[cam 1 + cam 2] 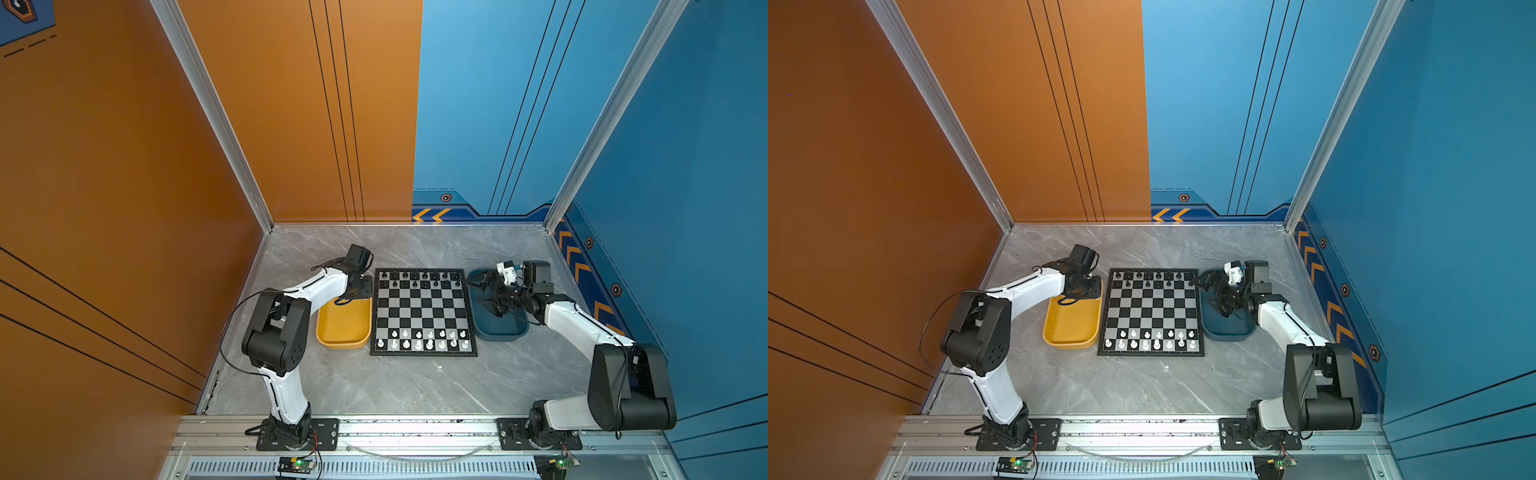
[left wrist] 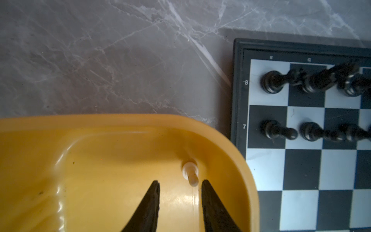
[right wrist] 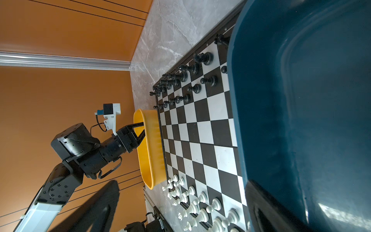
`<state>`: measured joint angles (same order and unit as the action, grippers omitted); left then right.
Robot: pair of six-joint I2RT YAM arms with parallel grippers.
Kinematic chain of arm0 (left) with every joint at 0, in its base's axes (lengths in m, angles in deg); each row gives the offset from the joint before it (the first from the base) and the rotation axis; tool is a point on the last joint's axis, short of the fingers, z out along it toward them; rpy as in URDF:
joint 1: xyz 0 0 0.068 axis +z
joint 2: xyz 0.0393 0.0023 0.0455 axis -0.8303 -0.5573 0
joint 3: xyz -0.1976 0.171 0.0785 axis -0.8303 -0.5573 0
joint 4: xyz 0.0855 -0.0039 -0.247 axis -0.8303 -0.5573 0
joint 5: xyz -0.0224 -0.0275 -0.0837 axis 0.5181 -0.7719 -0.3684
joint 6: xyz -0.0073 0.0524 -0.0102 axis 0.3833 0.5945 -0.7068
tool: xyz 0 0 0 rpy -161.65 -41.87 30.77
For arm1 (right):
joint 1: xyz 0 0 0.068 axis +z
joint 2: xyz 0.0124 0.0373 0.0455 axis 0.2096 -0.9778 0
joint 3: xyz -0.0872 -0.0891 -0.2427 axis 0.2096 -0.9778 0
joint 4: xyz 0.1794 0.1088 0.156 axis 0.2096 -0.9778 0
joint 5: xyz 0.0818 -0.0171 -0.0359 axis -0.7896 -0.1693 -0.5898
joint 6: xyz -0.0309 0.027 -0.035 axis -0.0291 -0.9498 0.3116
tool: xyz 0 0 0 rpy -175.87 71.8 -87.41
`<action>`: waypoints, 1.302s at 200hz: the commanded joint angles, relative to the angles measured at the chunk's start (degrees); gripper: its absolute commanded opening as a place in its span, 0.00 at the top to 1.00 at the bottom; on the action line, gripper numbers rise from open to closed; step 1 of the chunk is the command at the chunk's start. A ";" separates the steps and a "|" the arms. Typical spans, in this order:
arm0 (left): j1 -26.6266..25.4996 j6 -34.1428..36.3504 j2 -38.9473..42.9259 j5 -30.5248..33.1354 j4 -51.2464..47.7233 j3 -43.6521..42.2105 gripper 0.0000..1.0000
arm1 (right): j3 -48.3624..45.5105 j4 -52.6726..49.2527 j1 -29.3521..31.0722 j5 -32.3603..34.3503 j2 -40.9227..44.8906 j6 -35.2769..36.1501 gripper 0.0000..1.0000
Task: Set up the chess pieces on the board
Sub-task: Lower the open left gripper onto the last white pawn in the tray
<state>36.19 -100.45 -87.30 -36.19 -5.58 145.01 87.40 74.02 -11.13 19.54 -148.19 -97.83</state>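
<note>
The board (image 1: pixel 424 309) lies flat in the middle of the table in both top views. Black chess pieces (image 1: pixel 419 279) fill its two far rows, and white chess pieces (image 1: pixel 424 338) stand in its two near rows. One white pawn (image 2: pixel 190 174) lies in the far corner of the yellow tray (image 2: pixel 100 180). My left gripper (image 2: pixel 180 182) is down inside that tray and open. The pawn sits just beyond its fingertips, close to one finger (image 2: pixel 208 196) and not gripped. My right gripper (image 1: pixel 484 296) hangs wide open and holds nothing, above the dark blue tray (image 1: pixel 503 328).
The yellow tray (image 1: pixel 345 328) sits against the board's left edge and the dark blue tray (image 3: pixel 301 120) against its right edge. No pieces show in the blue tray. Grey marble tabletop (image 1: pixel 395 382) stretches in front of the board. Orange and blue walls enclose the cell.
</note>
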 commanded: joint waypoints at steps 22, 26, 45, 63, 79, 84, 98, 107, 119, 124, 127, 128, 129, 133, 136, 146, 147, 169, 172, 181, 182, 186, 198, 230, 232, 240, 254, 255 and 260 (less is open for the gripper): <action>-0.53 -0.84 -1.17 -1.67 0.54 0.96 0.63 | 0.71 0.24 0.17 0.82 -0.79 0.39 0.00; -0.53 -0.81 -1.28 -1.68 0.50 0.91 0.64 | 0.65 0.27 0.17 0.83 -0.84 0.37 0.00; -0.53 -0.88 -1.64 -1.93 0.48 1.09 0.65 | 0.67 0.23 0.17 0.82 -0.86 0.32 0.00; -0.62 -0.90 -2.04 -2.03 0.56 1.14 0.65 | 0.71 0.27 0.17 0.83 -0.97 0.35 0.00; -0.71 -0.99 -2.36 -2.08 0.49 1.18 0.67 | 0.67 0.23 0.17 0.74 -0.97 0.32 0.00; -0.75 -1.03 -2.41 -2.05 0.51 1.22 0.67 | 0.66 0.31 0.17 0.68 -0.97 0.33 0.00; -0.80 -0.99 -2.58 -1.81 0.54 1.18 0.69 | 0.71 0.25 0.17 0.68 -0.97 0.31 0.00; -0.80 -0.99 -2.79 -1.68 0.54 1.30 0.70 | 0.67 0.32 0.17 0.75 -1.01 0.37 0.00; -0.80 -0.90 -2.89 -1.51 0.49 1.39 0.72 | 0.67 0.25 0.17 0.74 -1.06 0.40 0.00; -0.75 -0.86 -2.97 -1.38 0.47 1.36 0.74 | 0.67 0.24 0.15 0.72 -1.06 0.38 0.00; -0.79 -0.82 -3.00 -1.33 0.47 1.42 0.74 | 0.71 0.24 0.17 0.74 -1.06 0.37 0.00; -0.79 -0.77 -2.99 -1.29 0.47 1.43 0.75 | 0.69 0.24 0.17 0.74 -1.06 0.37 0.00; -0.80 -0.75 -3.03 -1.26 0.47 1.43 0.75 | 0.68 0.23 0.17 0.75 -1.06 0.37 0.00; -0.79 -0.72 -3.14 -1.24 0.50 1.44 0.75 | 0.66 0.23 0.17 0.72 -1.06 0.39 0.00; -0.80 -0.66 -3.09 -1.17 0.48 1.44 0.75 | 0.67 0.27 0.17 0.70 -1.08 0.39 0.00; -0.79 -0.64 -3.15 -1.07 0.47 1.56 0.76 | 0.67 0.26 0.17 0.69 -1.15 0.36 0.00; -0.79 -0.59 -3.15 -1.07 0.47 1.59 0.76 | 0.71 0.29 0.17 0.72 -1.15 0.32 0.00; -0.80 -0.46 -3.32 -0.82 0.47 1.65 0.77 | 0.67 0.32 0.21 0.69 -1.23 0.37 0.00; -0.80 -0.46 -3.30 -0.80 0.47 1.65 0.77 | 0.67 0.32 0.23 0.72 -1.23 0.37 0.00; -0.88 -0.37 -3.43 -0.86 0.48 1.72 0.77 | 0.67 0.35 0.20 0.74 -1.23 0.30 0.00; -0.88 -0.37 -3.42 -0.87 0.47 1.71 0.77 | 0.67 0.35 0.20 0.74 -1.23 0.31 0.00; -0.89 -0.37 -3.50 -0.84 0.47 1.77 0.77 | 0.67 0.32 0.22 0.72 -1.19 0.34 0.00; -0.97 -0.28 -3.67 -0.89 0.47 1.88 0.77 | 0.67 0.33 0.21 0.71 -1.15 0.28 0.00; -1.06 -0.11 -4.07 -0.98 0.52 2.29 0.78 | 0.71 0.32 0.26 0.72 -1.23 0.36 0.00; -1.06 -0.11 -4.07 -0.98 0.48 2.27 0.78 | 0.68 0.32 0.26 0.74 -1.23 0.30 0.00; -1.15 -0.02 -4.22 -0.98 0.49 2.35 0.78 | 0.69 0.32 0.25 0.69 -1.23 0.31 0.00; -1.15 -0.02 -4.40 -0.98 0.47 2.48 0.80 | 0.67 0.32 0.26 0.69 -1.32 0.31 0.00; -1.15 -0.02 -4.39 -0.98 0.47 2.49 0.80 | 0.67 0.32 0.26 0.72 -1.32 0.34 0.00; -1.15 -0.02 -4.54 -0.98 0.48 2.49 0.80 | 0.77 0.35 0.26 0.65 -1.32 0.35 0.00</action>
<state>35.47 -101.15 -90.76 -37.20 -4.66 146.00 87.40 74.02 -11.13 19.52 -148.80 -97.83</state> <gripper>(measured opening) 0.202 0.997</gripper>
